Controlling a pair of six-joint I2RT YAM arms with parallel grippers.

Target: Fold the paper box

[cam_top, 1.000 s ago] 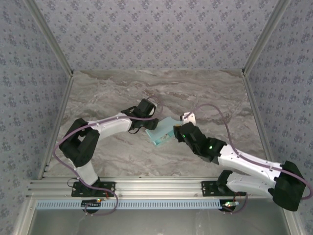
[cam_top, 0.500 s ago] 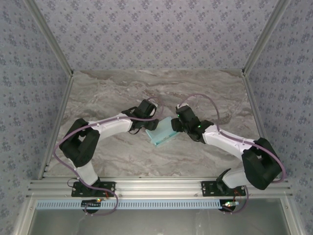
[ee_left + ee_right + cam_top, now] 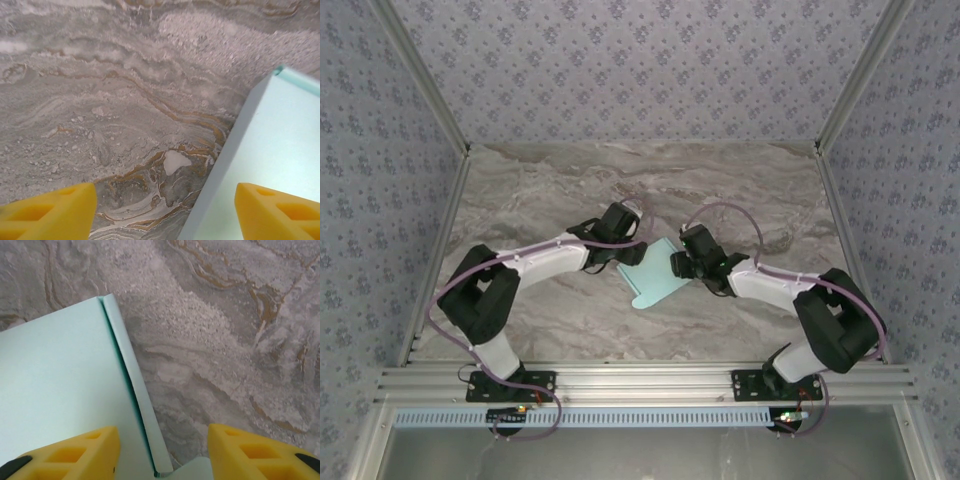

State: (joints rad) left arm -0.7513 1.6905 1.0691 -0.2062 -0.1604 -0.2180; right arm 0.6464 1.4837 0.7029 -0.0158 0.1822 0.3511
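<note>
The light blue paper box point(image 3: 657, 279) lies low on the marble table point(image 3: 560, 320) between my two arms. My left gripper point(image 3: 633, 254) hangs open at its upper left edge. In the left wrist view the box point(image 3: 272, 145) fills the right side; its long edge runs between the yellow fingers point(image 3: 55, 210), and the left gripper point(image 3: 165, 215) holds nothing. My right gripper point(image 3: 679, 265) is open at the box's right edge. In the right wrist view a narrow side flap point(image 3: 135, 390) of the box point(image 3: 55, 380) runs between the fingertips point(image 3: 260, 450) of the right gripper point(image 3: 162, 452), untouched.
Patterned walls point(image 3: 640, 70) close off the table at the back and both sides. An aluminium rail point(image 3: 640, 385) with both arm bases runs along the near edge. Bare marble lies behind the box and to its left and right.
My right arm has swung in from the lower right, and its gripper now sits low at the box's right edge. The box lies flatter. My left gripper has opened a little wider.
</note>
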